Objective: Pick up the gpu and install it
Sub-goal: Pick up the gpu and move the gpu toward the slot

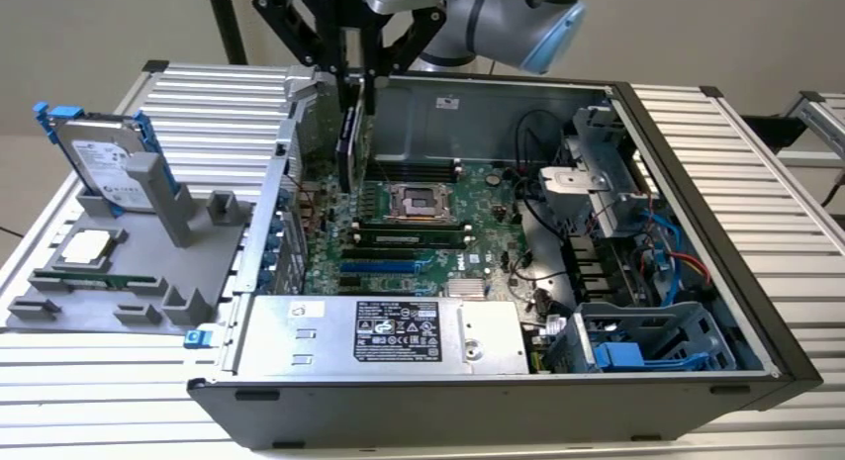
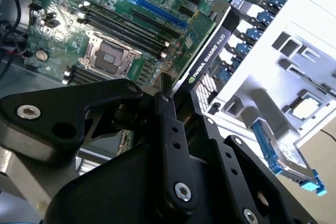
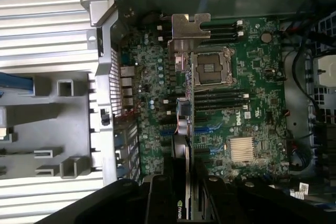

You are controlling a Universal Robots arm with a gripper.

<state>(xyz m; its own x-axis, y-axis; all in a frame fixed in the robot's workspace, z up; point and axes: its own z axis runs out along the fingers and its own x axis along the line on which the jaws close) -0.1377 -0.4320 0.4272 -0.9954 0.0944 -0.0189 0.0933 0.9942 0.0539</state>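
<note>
The gpu (image 1: 352,134) hangs edge-on above the open computer case, and my gripper (image 1: 359,84) is shut on its upper edge. It hovers over the left part of the green motherboard (image 1: 422,223), near the case's rear wall of slot openings. In the second wrist view the gpu's black shroud (image 2: 210,61) runs out from between the black fingers (image 2: 165,108). In the first wrist view the gpu (image 3: 184,129) is seen along its thin edge. Its silver bracket (image 3: 186,30) is at the far end, and the gripper (image 3: 185,192) clamps the near end.
A silver power supply (image 1: 383,331) fills the case's near side, with a drive cage (image 1: 647,341) and cables at the exterior view's right. Left of the case, a grey holder (image 1: 145,272) carries an upright hard drive (image 1: 106,163), a CPU (image 1: 86,245) and a RAM stick (image 1: 79,279).
</note>
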